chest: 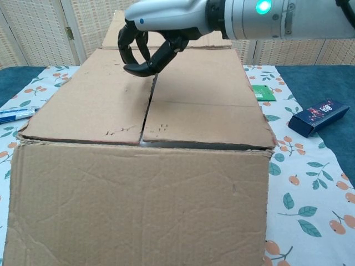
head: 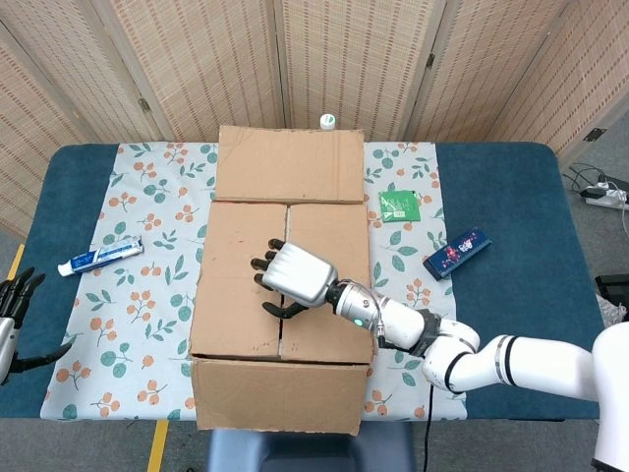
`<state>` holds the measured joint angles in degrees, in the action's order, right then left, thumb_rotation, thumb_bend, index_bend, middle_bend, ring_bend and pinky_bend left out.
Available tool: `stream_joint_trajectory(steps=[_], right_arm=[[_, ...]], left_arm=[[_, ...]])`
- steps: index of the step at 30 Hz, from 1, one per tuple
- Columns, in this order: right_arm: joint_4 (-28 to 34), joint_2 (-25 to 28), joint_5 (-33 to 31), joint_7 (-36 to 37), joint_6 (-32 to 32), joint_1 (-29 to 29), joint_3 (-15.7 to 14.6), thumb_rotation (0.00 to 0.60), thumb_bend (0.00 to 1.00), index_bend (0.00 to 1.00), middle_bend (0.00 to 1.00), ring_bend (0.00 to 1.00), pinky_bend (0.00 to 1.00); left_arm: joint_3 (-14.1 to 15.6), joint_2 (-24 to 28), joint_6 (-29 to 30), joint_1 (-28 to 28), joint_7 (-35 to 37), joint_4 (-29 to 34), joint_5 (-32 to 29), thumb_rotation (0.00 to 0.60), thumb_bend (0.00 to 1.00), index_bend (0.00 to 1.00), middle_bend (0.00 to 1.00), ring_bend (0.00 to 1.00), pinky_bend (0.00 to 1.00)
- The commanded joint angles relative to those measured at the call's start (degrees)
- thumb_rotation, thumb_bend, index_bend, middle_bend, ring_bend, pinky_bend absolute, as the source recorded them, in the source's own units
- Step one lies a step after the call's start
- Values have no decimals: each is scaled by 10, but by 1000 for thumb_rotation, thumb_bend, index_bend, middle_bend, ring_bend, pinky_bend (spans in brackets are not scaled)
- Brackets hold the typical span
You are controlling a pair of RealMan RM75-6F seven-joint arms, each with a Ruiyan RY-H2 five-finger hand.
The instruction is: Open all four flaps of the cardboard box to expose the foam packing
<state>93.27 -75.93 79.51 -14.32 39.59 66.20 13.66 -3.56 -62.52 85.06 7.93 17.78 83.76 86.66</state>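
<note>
Two flaps of the cardboard box [head: 283, 295] already lie folded out, one toward the far side and one hanging down the near wall, while the two inner flaps remain flat and closed, meeting along a seam down the middle of the top. We see the box standing in the centre of the table [head: 521, 197], on a floral cloth [head: 147, 295] that covers the blue surface; no foam shows yet.

Our right hand [head: 292, 278] reaches across the box top from the right and sits over the seam, its dark fingers [chest: 138, 52] curled downward and slightly apart, with nothing between them. From the chest view the fingertips are at or just above the cardboard near the seam; we cannot tell whether they touch it.

Our left hand [head: 12, 324] shows only at the left edge of the head view, off the near-left corner of the table, fingers spread and holding nothing.

On the cloth left of the box lies a toothpaste tube [head: 99, 258]. To the right of the box we see a green packet [head: 400, 206] and, further right on the bare table, a dark blue box [head: 457, 251]. A small white-capped bottle [head: 326, 122] stands just behind the far flap.
</note>
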Motion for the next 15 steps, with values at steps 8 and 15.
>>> stream_joint_trajectory(steps=[8,15], right_arm=[[-7,7,21,0,-17,11,-20,252,539,499,350,410,242],[-17,0,25,-12,-16,15,-27,251,539,502,365,421,239]], left_arm=[[1,2,3,-2,6,-2,3,600,96,0,0,0,0],[2,1,-1,-1,6,-3,3,600,97,0,0,0,0]])
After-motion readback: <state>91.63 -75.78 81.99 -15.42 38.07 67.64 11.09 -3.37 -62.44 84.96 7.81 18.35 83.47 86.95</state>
